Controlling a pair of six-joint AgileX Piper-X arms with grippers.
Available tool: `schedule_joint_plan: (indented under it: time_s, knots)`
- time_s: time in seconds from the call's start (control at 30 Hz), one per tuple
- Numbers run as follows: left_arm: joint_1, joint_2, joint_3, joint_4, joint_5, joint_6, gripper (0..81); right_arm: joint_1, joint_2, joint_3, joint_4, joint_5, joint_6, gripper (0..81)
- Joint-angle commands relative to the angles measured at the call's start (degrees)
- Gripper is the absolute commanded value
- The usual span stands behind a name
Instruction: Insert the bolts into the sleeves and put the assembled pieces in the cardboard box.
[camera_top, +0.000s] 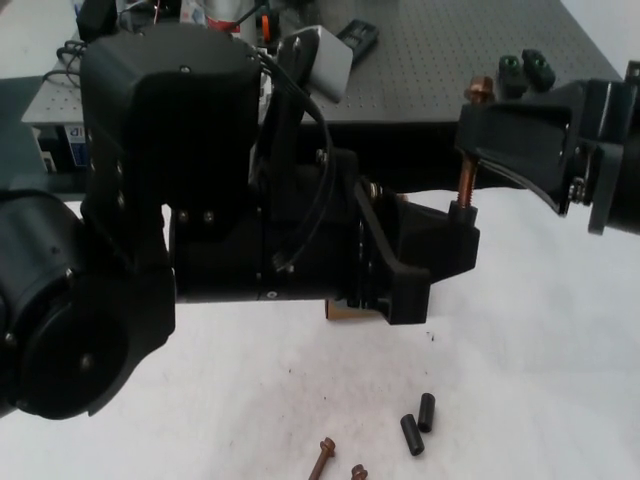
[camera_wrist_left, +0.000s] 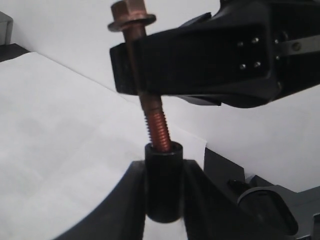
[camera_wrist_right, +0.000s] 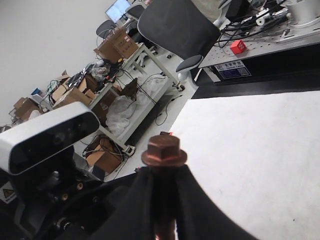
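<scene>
The left arm (camera_top: 150, 200) is the big black one. A little bit of brown shows under it, and I think that is the cardboard box (camera_top: 352, 313). In front of that, two spare bolts (camera_top: 322, 460) lie on the white worktop (camera_top: 250, 400), and two spare sleeves (camera_top: 410, 434) lie just beside them.

The left jaws are closed tight on a short black sleeve (camera_wrist_left: 164, 190). They hold it up in the air with its hole facing up.

A copper bolt (camera_wrist_left: 156, 122) comes down from above, and its tip is just inside the hole of the sleeve. Most of the bolt is not in yet. In the left wrist view it leans a little and does not go straight down.

The right jaws are closed on the bolt, just under its head. The right arm (camera_top: 580, 150) reaches in from the right side.

So the job right now looks like pushing the bolt into the sleeve.

To do it well, I think the bolt should first be made straight, in line with the hole. If it goes in crooked, it may get stuck or push the sleeve out of the left jaws. The left jaws should hold the sleeve steady and not let it tip. The right arm should push down slowly. The right jaws sit high on the bolt, so there is room for it to go in a good way before they bump the sleeve.
</scene>
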Motion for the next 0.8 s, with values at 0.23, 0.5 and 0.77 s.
schedule_joint_plan:
  time_s: [0.23, 0.5, 0.77]
  knots:
    - [-0.1, -0.4, -0.5, -1.6, -5.9, 6.8, 0.7, -0.1, 0.1, -0.1, 0.7, -7.4, -4.1, 42.8]
    - [-0.1, 0.5, -0.6, -4.3, -21.0, 6.3, 0.7, -5.0, -6.3, -0.1, 3.5, 2.7, -6.3, 41.8]
    - [4.9, 21.0, -20.1, 8.2, -31.5, -1.8, 0.7, -11.9, -13.5, -0.1, 25.5, 15.9, -16.7, 41.7]
